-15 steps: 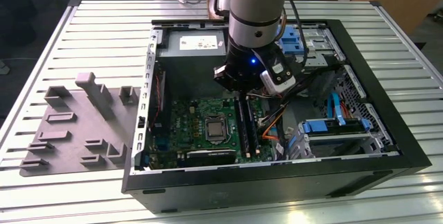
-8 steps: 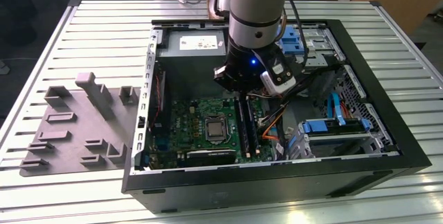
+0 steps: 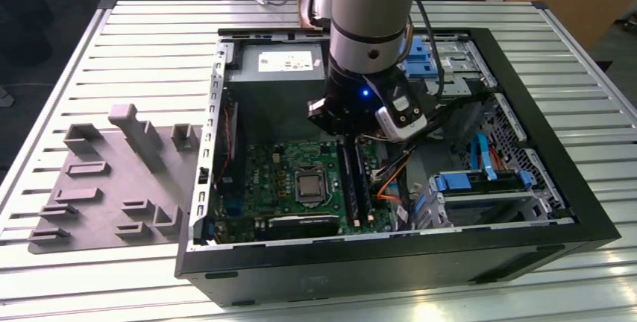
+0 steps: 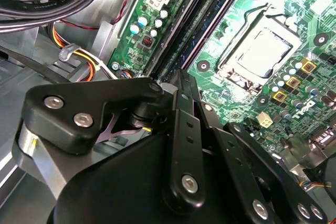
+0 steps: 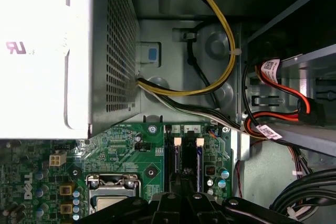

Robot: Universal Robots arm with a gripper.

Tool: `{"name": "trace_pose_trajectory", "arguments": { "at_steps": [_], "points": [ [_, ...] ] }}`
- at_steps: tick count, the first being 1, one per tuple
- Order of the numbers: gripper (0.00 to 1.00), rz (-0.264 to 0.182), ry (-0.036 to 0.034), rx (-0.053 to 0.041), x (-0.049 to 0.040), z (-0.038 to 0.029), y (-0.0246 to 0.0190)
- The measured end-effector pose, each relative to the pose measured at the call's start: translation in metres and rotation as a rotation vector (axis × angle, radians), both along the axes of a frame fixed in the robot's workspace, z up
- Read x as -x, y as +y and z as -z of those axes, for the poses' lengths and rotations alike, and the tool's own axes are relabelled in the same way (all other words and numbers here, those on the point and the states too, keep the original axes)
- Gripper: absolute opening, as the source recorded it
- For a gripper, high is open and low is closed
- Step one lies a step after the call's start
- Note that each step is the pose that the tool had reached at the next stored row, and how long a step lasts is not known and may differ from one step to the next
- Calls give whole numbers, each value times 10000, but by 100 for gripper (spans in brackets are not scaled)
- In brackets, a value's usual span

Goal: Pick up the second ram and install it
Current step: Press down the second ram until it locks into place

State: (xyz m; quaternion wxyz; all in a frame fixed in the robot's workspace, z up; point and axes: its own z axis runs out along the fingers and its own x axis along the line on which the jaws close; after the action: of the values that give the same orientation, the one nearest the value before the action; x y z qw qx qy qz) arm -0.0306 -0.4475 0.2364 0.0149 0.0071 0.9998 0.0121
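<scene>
My gripper (image 3: pixel 344 134) hangs low inside the open computer case (image 3: pixel 557 188), right over the far end of the long black memory slots (image 3: pixel 354 180) on the green motherboard (image 3: pixel 268 180). In the second wrist view the gripper's (image 4: pixel 176 80) black linkage fills the foreground, and its tip points down at the slots (image 4: pixel 184 35). In the first wrist view the gripper (image 5: pixel 181 195) sits just short of the slots' pale end clips (image 5: pixel 177 141). The second ram is hidden; I cannot make out a stick at the gripper's tip.
The processor socket (image 3: pixel 310 186) lies beside the slots, and the power supply (image 3: pixel 274 76) stands just behind them. Cable bundles (image 3: pixel 398 180) and blue drive bays (image 3: pixel 478 184) crowd the exterior view's right. A grey tray (image 3: pixel 110 188) with raised blocks lies outside the case.
</scene>
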Motion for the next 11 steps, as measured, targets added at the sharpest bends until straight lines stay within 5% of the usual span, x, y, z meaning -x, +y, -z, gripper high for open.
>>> {"name": "trace_pose_trajectory", "arguments": {
  "at_steps": [1, 11],
  "points": [
    [11, 0, 0, 0, 0, 0, -33],
    [11, 1, 0, 0, 0, 0, -57]
  ]
}}
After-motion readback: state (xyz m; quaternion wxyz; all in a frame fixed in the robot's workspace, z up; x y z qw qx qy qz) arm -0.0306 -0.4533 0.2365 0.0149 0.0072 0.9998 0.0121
